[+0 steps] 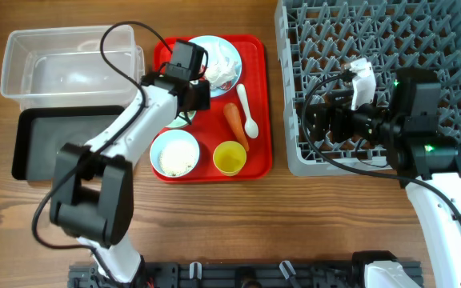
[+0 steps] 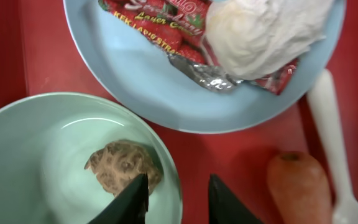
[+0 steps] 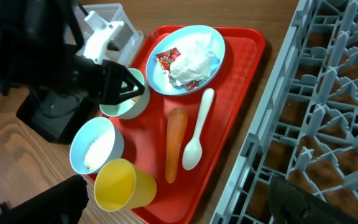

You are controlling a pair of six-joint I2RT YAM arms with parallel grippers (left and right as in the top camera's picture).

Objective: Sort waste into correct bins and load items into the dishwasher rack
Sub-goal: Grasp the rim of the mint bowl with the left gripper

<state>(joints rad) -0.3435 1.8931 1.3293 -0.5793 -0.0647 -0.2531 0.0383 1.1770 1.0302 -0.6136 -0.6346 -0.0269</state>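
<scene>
A brown wood-grain table (image 1: 214, 224) fills the view under even light

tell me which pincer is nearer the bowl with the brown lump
Left. The left pincer straddles the bowl rim; the right pincer hangs over the rack edge, beyond the red tray.

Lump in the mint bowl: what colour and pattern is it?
The lump is brown with a pale net-like mottling. Clearest in the left wrist view.

The clear tub (image 1: 62, 68) and black tray (image 1: 42, 148) are sitting left of the red tray (image 1: 259, 80). The grey rack (image 1: 422, 32) is lying to its right.
</scene>
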